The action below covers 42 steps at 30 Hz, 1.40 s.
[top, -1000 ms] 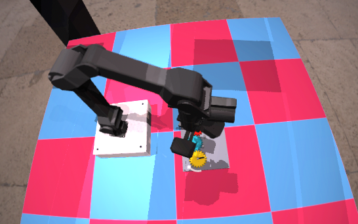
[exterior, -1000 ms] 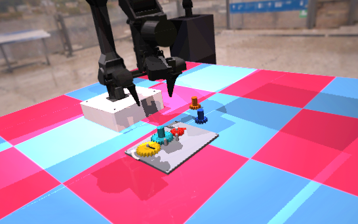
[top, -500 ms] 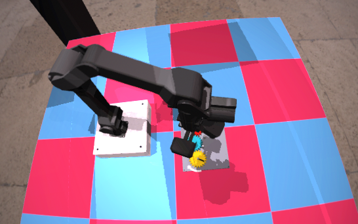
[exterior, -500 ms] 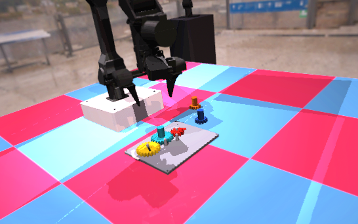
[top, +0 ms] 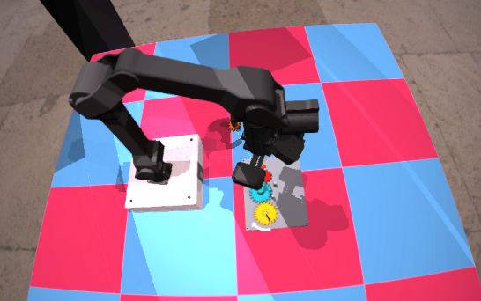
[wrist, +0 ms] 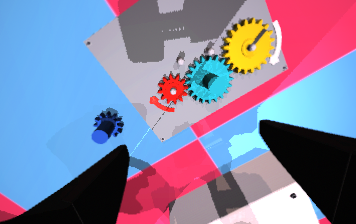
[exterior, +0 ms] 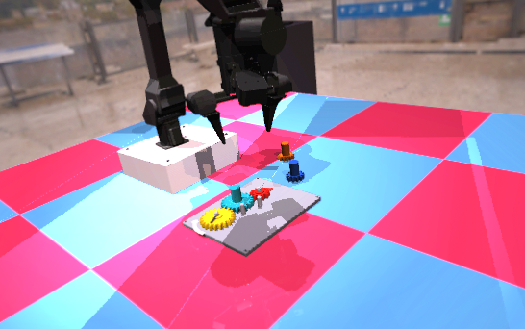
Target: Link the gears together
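1. Wrist view: the teal gear is on the board, between the red gear at its 9 o'clock and the yellow gear between its 1 and 2 o'clock. Teeth appear to mesh on both sides.
2. Bare pegs stand at its 10 o'clock (first peg) and 12 o'clock (second peg).
3. Gripper state: the gripper is spread wide, holding nothing, above table level.
4. Handling (estimate): the teal gear should be light and rigid. Its round stem is the grip point; smooth sides may slip under a skewed pinch. Avoid gripping teeth.
5. If reseating is required, centre both fingers on the stem and press straight down. Sideways force could bind the bore on its peg.
6. Direction (judgement): one idler reverses twice, so yellow should turn clockwise. Seating looks flat.
7. Spares: the blue gear stands off the board at the teal gear's 8 o'clock; the orange gear stands beyond it in the exterior view. Neither appears necessary.
8. Next action: withdraw the gripper fully, clear of the stem.
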Tool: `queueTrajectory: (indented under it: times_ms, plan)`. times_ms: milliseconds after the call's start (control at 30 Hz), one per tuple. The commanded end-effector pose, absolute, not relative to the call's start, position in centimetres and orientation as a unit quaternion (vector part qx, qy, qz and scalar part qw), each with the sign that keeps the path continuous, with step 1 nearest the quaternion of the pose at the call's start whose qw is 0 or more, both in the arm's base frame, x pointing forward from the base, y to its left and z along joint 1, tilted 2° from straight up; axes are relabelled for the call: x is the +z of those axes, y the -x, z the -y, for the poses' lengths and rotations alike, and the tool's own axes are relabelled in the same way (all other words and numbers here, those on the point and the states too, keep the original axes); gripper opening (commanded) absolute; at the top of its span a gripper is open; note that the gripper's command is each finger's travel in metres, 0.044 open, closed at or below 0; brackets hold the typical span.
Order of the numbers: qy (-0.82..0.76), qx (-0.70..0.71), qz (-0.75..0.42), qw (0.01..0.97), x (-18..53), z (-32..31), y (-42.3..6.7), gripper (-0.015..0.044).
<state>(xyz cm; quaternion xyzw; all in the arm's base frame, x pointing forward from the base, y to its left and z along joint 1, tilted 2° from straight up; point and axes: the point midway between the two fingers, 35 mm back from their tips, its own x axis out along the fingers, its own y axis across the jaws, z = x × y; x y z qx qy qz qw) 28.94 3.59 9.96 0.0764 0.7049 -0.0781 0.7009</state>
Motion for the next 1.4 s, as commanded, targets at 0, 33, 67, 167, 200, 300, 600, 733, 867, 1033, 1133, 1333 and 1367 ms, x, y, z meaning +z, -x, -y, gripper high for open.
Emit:
queueTrajectory:
  times_ms: [0,33,67,167,200,300,600,733,867,1033,1133,1333,1367]
  plan:
    - [-0.074,-0.073,-0.707,0.7,10.6,-8.9,-28.3,0.044]
    - [-0.074,-0.072,-0.707,0.7,10.8,-10.3,-28.0,0.044]
    - [-0.075,-0.072,-0.707,0.699,11.1,-11.8,-27.6,0.044]
    - [-0.076,-0.07,-0.708,0.699,11.7,-16.1,-25.8,0.044]
    - [-0.077,-0.07,-0.708,0.698,12.0,-17.5,-25.1,0.044]
    - [-0.078,-0.069,-0.709,0.697,12.6,-21.4,-22.5,0.044]
    - [-0.079,-0.068,-0.713,0.694,13.9,-27.3,-16.1,0.044]
    - [-0.079,-0.068,-0.713,0.694,13.9,-27.3,-16.1,0.044]
    - [-0.079,-0.068,-0.713,0.694,13.9,-27.3,-16.1,0.044]
    - [-0.079,-0.068,-0.713,0.694,13.9,-27.3,-16.1,0.044]
    - [-0.079,-0.068,-0.713,0.694,13.9,-27.3,-16.1,0.044]
    - [-0.079,-0.068,-0.713,0.694,13.9,-27.3,-16.1,0.044]
    - [-0.079,-0.068,-0.713,0.694,13.9,-27.3,-16.1,0.044]
